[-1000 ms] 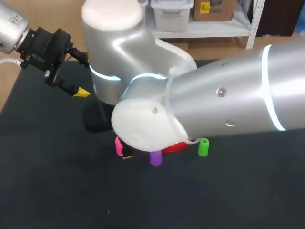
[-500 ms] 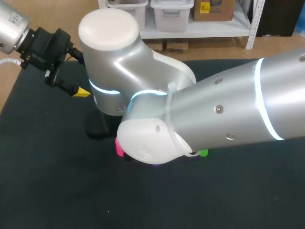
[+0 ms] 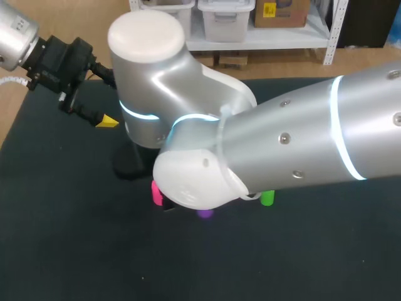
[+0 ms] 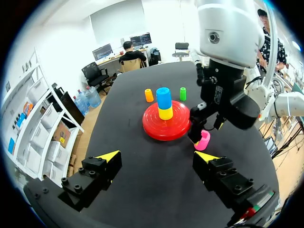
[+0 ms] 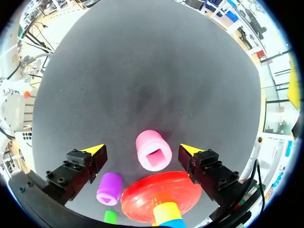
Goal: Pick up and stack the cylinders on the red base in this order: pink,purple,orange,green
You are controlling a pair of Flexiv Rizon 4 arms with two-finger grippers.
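Observation:
In the right wrist view the pink cylinder (image 5: pixel 153 150) stands upright between the fingers of my open right gripper (image 5: pixel 142 150), which touch neither side of it. Lower in that view are the red base (image 5: pixel 161 194), the purple cylinder (image 5: pixel 109 188) and a sliver of the green cylinder (image 5: pixel 110 216). In the left wrist view my right gripper (image 4: pixel 206 131) hangs over the pink cylinder (image 4: pixel 203 141) beside the red base (image 4: pixel 166 126). The orange cylinder (image 4: pixel 149 95) and the green one (image 4: pixel 183 93) stand beyond the base. My left gripper (image 4: pixel 156 156) is open and empty, far back at the table's left (image 3: pixel 94 116).
A yellow cylinder (image 4: pixel 166 113) with a blue one (image 4: pixel 163 97) on top stands on the red base. In the head view my right arm (image 3: pixel 263 150) covers the base and most of the purple cylinder (image 3: pixel 205 213); the pink (image 3: pixel 156 192) and green (image 3: pixel 267 198) cylinders show.
My right arm has come down and shifted slightly, now hiding the red base and most of the purple cylinder in the head view. The left arm has stayed still.

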